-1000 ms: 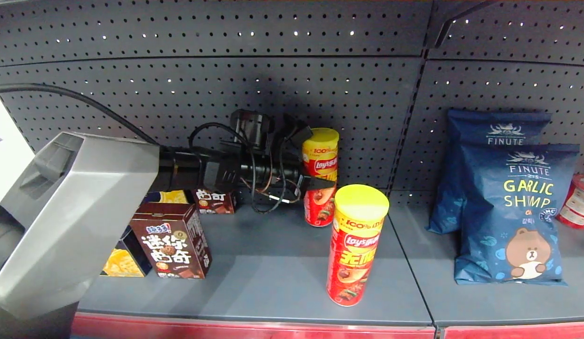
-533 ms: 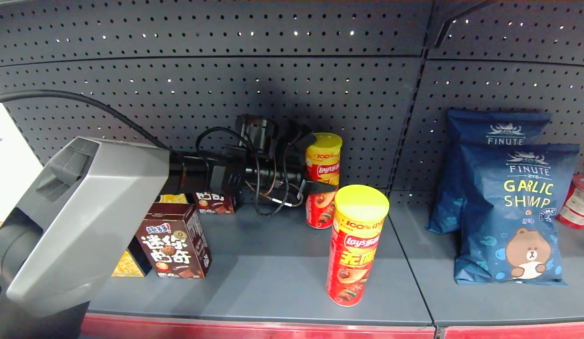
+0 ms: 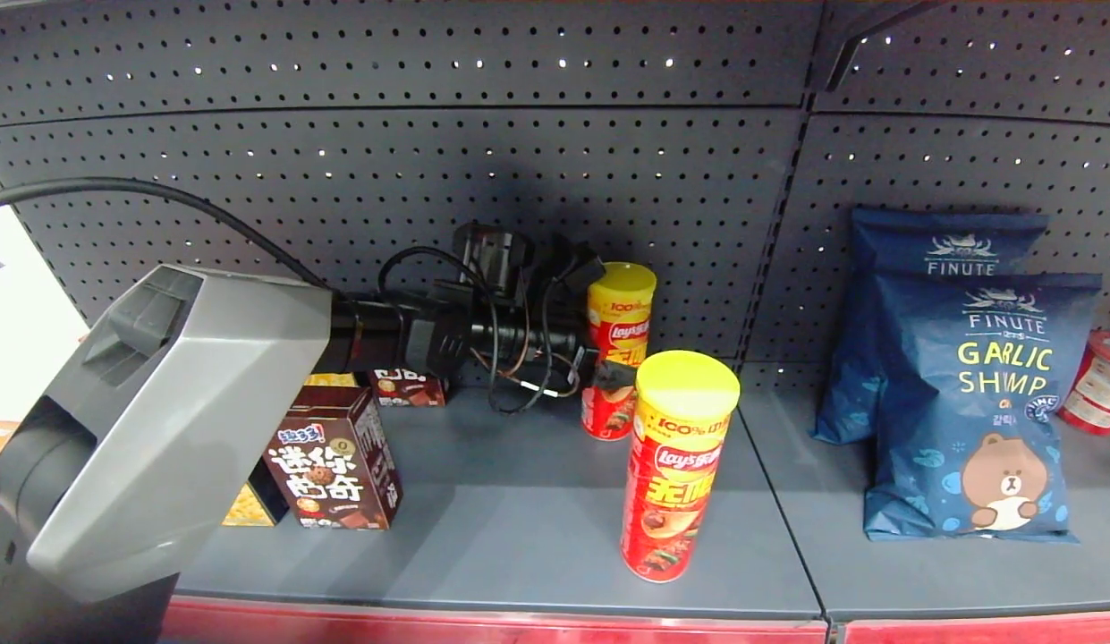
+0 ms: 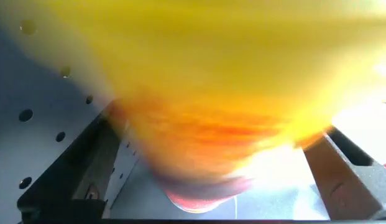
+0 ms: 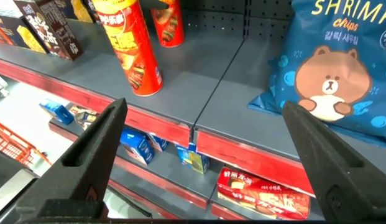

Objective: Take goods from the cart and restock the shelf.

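Note:
A red chips can with a yellow lid (image 3: 621, 309) stands upright at the back of the grey shelf (image 3: 519, 519), close to the pegboard wall. My left gripper (image 3: 605, 365) is open around its middle, the arm stretching in from the left. In the left wrist view the can (image 4: 205, 93) is a yellow-orange blur between the dark fingers (image 4: 87, 180). A second identical can (image 3: 678, 465) stands free nearer the shelf's front edge. My right gripper (image 5: 205, 162) hangs open in front of the shelf, above the level of its red front edge (image 5: 149, 118), with nothing between its fingers.
Brown chocolate boxes (image 3: 335, 465) and a yellow box (image 3: 249, 505) stand at the shelf's left. Blue shrimp chip bags (image 3: 966, 402) lean on the right section, with a red cup (image 3: 1096, 380) beyond them. Lower shelves hold small packets (image 5: 140, 143).
My left gripper has opened and let go of the can. The front can and the other goods have stayed put.

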Controlling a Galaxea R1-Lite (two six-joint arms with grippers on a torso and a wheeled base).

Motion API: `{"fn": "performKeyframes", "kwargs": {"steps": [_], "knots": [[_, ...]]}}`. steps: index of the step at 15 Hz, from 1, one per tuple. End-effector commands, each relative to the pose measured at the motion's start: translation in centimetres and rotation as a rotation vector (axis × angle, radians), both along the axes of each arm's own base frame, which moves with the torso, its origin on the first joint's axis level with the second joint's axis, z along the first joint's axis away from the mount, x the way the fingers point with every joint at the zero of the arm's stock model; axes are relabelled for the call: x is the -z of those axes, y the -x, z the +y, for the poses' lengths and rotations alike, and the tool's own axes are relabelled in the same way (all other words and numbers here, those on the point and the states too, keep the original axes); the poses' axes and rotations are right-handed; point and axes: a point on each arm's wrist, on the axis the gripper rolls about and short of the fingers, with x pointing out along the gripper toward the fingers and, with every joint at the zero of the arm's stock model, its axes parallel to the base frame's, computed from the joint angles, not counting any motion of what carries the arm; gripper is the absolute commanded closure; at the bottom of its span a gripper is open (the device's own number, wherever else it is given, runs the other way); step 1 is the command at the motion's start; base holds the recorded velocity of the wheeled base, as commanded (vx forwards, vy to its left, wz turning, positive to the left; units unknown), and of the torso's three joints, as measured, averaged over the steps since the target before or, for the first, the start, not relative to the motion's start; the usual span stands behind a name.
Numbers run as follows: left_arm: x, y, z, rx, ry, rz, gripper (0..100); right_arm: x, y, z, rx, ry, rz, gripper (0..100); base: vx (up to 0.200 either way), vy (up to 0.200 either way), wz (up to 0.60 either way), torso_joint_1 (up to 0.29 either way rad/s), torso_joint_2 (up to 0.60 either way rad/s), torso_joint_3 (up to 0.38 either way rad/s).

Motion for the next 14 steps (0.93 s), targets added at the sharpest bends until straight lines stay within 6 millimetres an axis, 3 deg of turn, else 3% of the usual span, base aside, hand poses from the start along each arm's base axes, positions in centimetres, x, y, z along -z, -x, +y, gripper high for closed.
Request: {"fn": "performKeyframes", "kwargs": {"steps": [1,6,14], "knots": [[-0.2,0.0,0.0,0.000,0.002,-0.003,0,0.2,-0.1,0.0,-0.001,0.002,0.007,0,0.000,0.000,0.00,0.000,0.00,0.000],[-2.1,0.9,0.4,0.001,0.014,-0.033,0,0.3,-0.2,0.1,-0.004,0.005,0.017,0,0.000,0.000,0.00,0.000,0.00,0.000],[-1.7,3.5,2.2,-0.012,-0.023,-0.004,0,-1.4,-0.8,0.2,-0.010,0.002,0.007,0,0.000,0.000,0.00,0.000,0.00,0.000]]}}
